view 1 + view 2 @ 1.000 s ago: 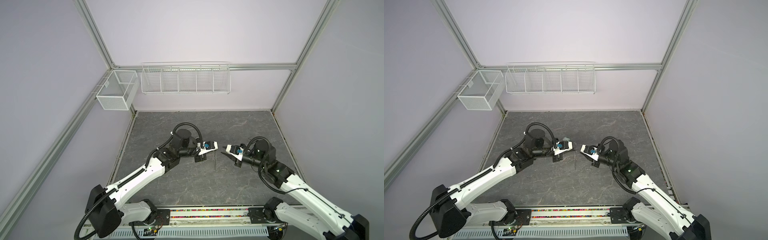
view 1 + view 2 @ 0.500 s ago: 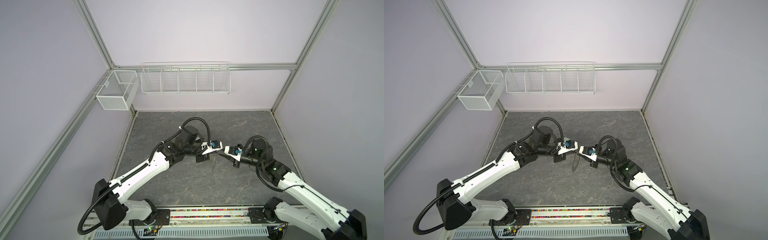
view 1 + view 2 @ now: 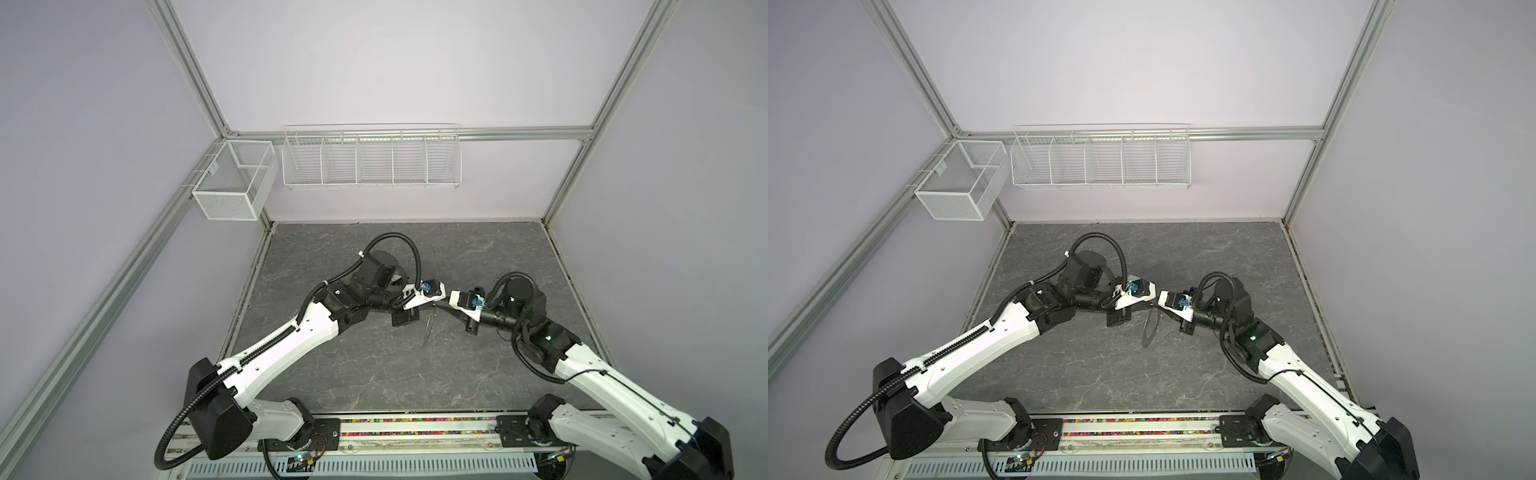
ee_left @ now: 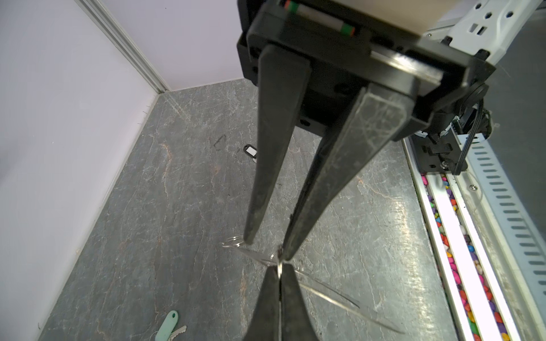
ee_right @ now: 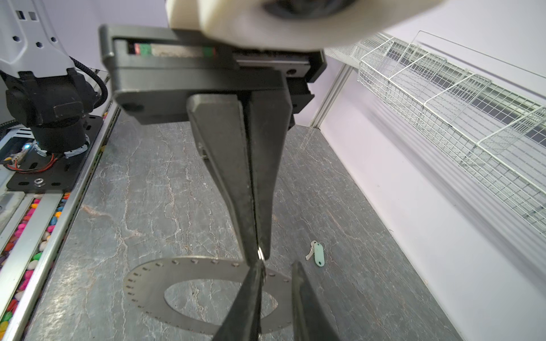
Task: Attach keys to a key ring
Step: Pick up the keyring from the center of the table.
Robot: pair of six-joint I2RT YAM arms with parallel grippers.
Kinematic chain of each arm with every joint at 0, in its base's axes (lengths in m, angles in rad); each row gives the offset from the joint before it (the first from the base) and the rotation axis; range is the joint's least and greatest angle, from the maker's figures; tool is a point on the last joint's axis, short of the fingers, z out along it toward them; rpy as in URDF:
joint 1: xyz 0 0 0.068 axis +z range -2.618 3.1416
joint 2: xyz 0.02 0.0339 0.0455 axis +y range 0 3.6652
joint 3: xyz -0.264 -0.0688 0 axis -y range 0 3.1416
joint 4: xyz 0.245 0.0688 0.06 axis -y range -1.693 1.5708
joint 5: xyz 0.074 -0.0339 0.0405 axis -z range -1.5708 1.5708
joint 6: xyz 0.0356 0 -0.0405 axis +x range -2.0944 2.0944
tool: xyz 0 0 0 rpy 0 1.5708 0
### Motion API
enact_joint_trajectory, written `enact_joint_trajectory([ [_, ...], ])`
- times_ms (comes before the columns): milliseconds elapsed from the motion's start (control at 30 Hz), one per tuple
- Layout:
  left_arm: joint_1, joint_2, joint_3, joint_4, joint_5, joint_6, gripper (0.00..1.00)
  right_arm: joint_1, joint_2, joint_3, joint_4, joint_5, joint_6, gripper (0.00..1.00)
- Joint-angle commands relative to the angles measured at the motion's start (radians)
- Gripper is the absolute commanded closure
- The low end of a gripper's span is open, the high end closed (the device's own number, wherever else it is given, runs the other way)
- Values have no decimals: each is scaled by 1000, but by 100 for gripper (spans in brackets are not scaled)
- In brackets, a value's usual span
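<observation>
2 hands meet at key ring (image 5: 141, 292): left hand (image 4: 279, 273) clamped on its rim loop (image 5: 261, 254), right hand (image 5: 277, 267) apart. Only left wrist view shows black-tagged key (image 4: 250, 150).

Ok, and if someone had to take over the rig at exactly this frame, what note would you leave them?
Left gripper: shut on a small wire loop at the rim of the key ring, which hangs below its fingers.
Right gripper: fingers apart, tips right at that same rim spot, nothing gripped as far as I can tell.
Keys: the green-tagged key and the black-tagged key both lie loose on the table.
Done: ring picked up.
Left: fetch each key and hook it onto the ring.
</observation>
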Motion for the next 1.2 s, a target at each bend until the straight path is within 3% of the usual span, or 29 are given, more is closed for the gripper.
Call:
enact_joint_trajectory([
  [0,-7,24,59,-43,30,-19,100,3,-14,-21,-14,-29,-24,78],
  [300,-8,19,56,-48,72,-9,100,8,-9,-15,-35,-8,-36,85],
  [633,-9,32,70,-72,108,13,100,13,14,7,-77,-19,-56,82],
  [800,-7,40,81,-88,115,25,100,13,14,9,-71,-17,-61,91],
  [1033,-7,62,101,-130,100,46,100,14,14,11,-56,-19,-53,93],
  [1100,-6,51,88,-105,70,42,91,13,19,7,-48,-20,-41,93],
  [1167,-5,21,61,-57,1,21,72,8,23,-4,-26,-24,-17,93],
])
